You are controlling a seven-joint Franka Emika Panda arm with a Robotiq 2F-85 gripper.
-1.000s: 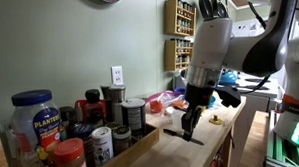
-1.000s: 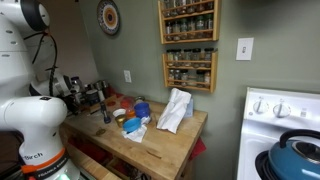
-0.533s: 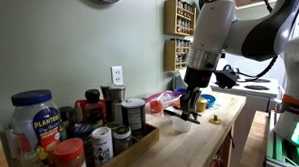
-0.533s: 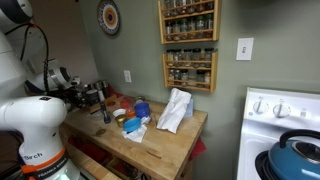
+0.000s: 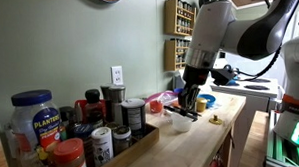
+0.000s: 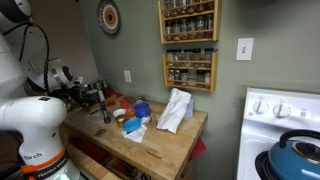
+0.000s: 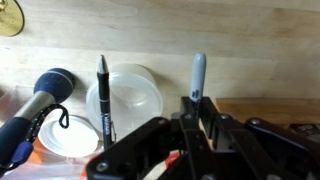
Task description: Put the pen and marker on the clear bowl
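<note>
In the wrist view the clear bowl point(image 7: 135, 95) sits on the wooden counter, and a black pen point(image 7: 104, 100) lies across its left side. My gripper point(image 7: 198, 102) is shut on a blue-grey marker point(image 7: 198, 72), which sticks out past the fingertips just right of the bowl. In an exterior view the gripper point(image 5: 191, 106) hangs a little above the counter, over the bowl area. It also shows in an exterior view point(image 6: 82, 104), next to the jars.
A blue-headed tool point(image 7: 40, 95) and a white lid point(image 7: 70, 135) lie left of the bowl. Spice jars and cans point(image 5: 101, 120) crowd the counter's near end. A white cloth point(image 6: 175, 110) and a blue cup point(image 6: 142, 110) stand further along, near a wall spice rack point(image 6: 188, 70).
The gripper has risen from low over the counter to a little above it with the marker in its jaws. It has kept moving in the last half second.
</note>
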